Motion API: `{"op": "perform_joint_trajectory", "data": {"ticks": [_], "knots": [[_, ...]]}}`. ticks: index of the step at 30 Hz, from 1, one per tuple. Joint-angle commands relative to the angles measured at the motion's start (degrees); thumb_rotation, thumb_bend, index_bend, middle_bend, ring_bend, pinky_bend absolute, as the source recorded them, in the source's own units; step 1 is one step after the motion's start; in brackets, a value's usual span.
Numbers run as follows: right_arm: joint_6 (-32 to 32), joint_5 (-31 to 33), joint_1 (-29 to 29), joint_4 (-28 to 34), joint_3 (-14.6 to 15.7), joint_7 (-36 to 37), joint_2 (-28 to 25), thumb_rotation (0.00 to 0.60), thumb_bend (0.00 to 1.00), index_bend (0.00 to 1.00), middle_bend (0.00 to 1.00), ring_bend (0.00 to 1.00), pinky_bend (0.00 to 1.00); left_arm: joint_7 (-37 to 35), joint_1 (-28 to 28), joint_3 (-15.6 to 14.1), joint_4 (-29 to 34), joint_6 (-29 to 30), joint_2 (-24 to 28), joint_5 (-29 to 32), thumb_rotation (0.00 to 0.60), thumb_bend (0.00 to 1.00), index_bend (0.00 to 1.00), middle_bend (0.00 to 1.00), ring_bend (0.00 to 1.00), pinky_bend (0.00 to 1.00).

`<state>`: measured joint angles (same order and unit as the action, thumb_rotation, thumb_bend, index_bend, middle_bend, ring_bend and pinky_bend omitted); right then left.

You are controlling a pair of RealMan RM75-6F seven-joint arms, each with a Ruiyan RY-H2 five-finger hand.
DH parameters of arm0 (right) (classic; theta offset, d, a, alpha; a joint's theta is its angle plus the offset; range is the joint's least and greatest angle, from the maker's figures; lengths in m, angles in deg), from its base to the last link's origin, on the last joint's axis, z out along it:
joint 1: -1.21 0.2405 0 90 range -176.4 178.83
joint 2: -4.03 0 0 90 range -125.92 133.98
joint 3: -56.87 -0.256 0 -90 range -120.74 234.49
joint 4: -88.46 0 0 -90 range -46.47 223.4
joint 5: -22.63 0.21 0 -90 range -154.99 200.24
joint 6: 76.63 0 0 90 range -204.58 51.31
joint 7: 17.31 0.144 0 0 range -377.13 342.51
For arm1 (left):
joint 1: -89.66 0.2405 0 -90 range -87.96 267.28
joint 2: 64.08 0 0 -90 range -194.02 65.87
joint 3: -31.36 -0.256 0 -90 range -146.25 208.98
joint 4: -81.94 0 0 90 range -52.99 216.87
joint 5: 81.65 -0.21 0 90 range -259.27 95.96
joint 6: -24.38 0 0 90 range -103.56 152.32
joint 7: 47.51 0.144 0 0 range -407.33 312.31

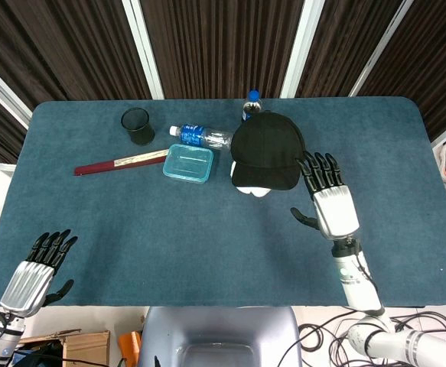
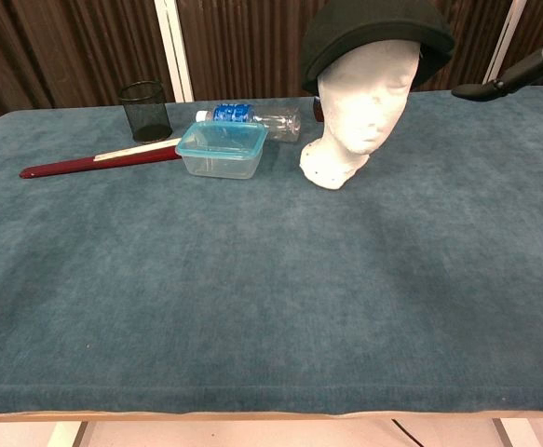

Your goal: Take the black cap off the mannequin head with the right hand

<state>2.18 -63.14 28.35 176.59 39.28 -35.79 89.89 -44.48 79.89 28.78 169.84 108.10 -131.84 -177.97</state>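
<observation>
A black cap (image 1: 267, 150) (image 2: 369, 35) sits on the white mannequin head (image 2: 357, 107) (image 1: 255, 190), which stands upright at the back middle of the table. My right hand (image 1: 329, 197) hovers just right of the cap's brim, palm down, fingers spread, holding nothing. Only its thumb (image 2: 495, 84) and edge show in the chest view at the top right. My left hand (image 1: 37, 271) hovers open over the table's near left corner, far from the cap.
Left of the mannequin lie a clear teal-lidded box (image 1: 187, 163), a water bottle on its side (image 1: 200, 137), a black mesh cup (image 1: 138, 126) and a dark red folded fan (image 1: 120, 162). Another bottle (image 1: 252, 105) stands behind the cap. Blue cloth (image 1: 169, 237) covers the table.
</observation>
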Motion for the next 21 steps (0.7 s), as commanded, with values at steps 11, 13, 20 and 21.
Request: {"op": "perform_joint_trajectory", "data": {"ticks": [11, 13, 20, 21], "knots": [[1.4, 0.5, 4.0, -6.4, -1.5, 0.6, 5.8, 0.600, 0.05, 0.31, 0.20, 0.05, 0.18, -0.3, -0.1, -0.3, 0.1, -0.2, 0.2, -0.4, 0.600, 0.32, 0.00, 0.00, 0.00, 0.00], [1.8, 0.3, 4.9, -7.7, -1.9, 0.7, 7.0, 0.600, 0.05, 0.36, 0.24, 0.08, 0.21, 0.0, -0.1, -0.3, 0.2, -0.2, 0.1, -0.3, 0.600, 0.32, 0.00, 0.00, 0.00, 0.00], [4.7, -1.4, 9.0, -14.9, -3.8, 0.3, 12.4, 0.600, 0.10, 0.57, 0.39, 0.22, 0.40, 0.5, -0.1, -0.3, 0.4, -0.7, 0.1, 0.1, 0.600, 0.32, 0.00, 0.00, 0.00, 0.00], [5.3, -1.7, 9.7, -16.4, -4.3, 0.2, 13.4, 0.600, 0.11, 0.59, 0.40, 0.24, 0.42, 0.5, -0.1, -0.3, 0.4, -0.6, 0.1, 0.1, 0.600, 0.32, 0.00, 0.00, 0.00, 0.00]]}}
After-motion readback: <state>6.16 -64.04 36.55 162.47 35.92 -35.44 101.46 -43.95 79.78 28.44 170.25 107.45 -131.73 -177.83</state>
